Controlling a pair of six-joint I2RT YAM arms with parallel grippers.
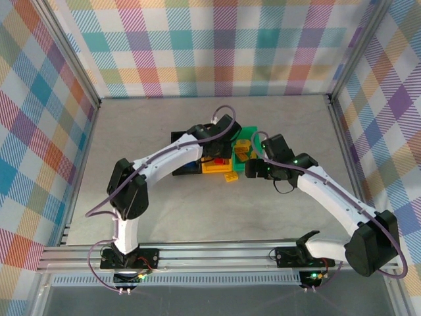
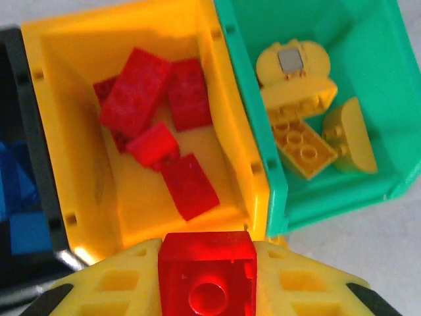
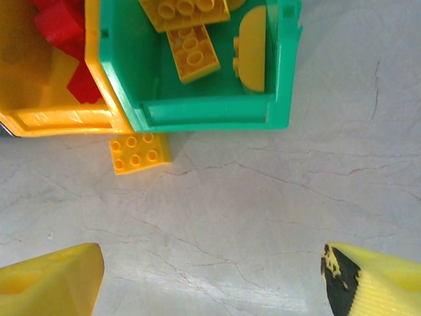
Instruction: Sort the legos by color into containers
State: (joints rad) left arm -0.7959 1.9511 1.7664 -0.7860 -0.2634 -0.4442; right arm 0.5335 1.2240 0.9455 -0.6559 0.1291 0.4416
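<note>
My left gripper (image 2: 206, 258) is shut on a red lego (image 2: 205, 280) and hangs over the near end of the yellow-orange container (image 2: 39, 99), where several red legos (image 2: 135, 92) lie. Next to it, the green container (image 2: 388, 85) holds yellow legos (image 2: 304, 148). Blue legos (image 2: 26, 230) lie in the black container (image 2: 26, 72). In the top view the left gripper (image 1: 214, 157) is above the row of containers. My right gripper (image 3: 214, 289) stands open above bare table, near the green container (image 3: 204, 115). A yellow lego (image 3: 139, 153) lies on the table against the containers' near walls.
The containers stand side by side mid-table (image 1: 131, 125), black (image 1: 179, 138) left, yellow-orange (image 1: 217, 168) middle, green (image 1: 250, 135) right. Both arms reach in over them from the near edge. Metal rails and checked walls (image 1: 39, 118) enclose the table.
</note>
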